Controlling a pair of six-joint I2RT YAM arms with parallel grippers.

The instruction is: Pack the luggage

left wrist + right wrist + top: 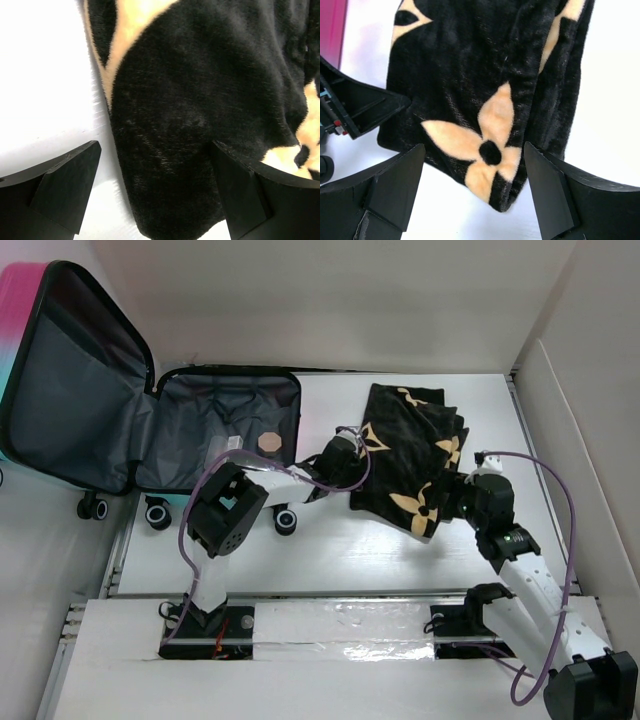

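L gripper (155,150), R gripper (474,150) spread over blanket (410,455)

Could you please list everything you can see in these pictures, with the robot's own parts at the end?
luggage: one, pink-to-teal shell, grey lining, open at the table's far left.
small round item: one, tan, inside the luggage half lying flat.
blanket: one, black with tan flowers, folded, mid-table.
table: one, white.
left gripper: one, black, open at the blanket's left edge.
right gripper: one, black, open over the blanket's near corner.
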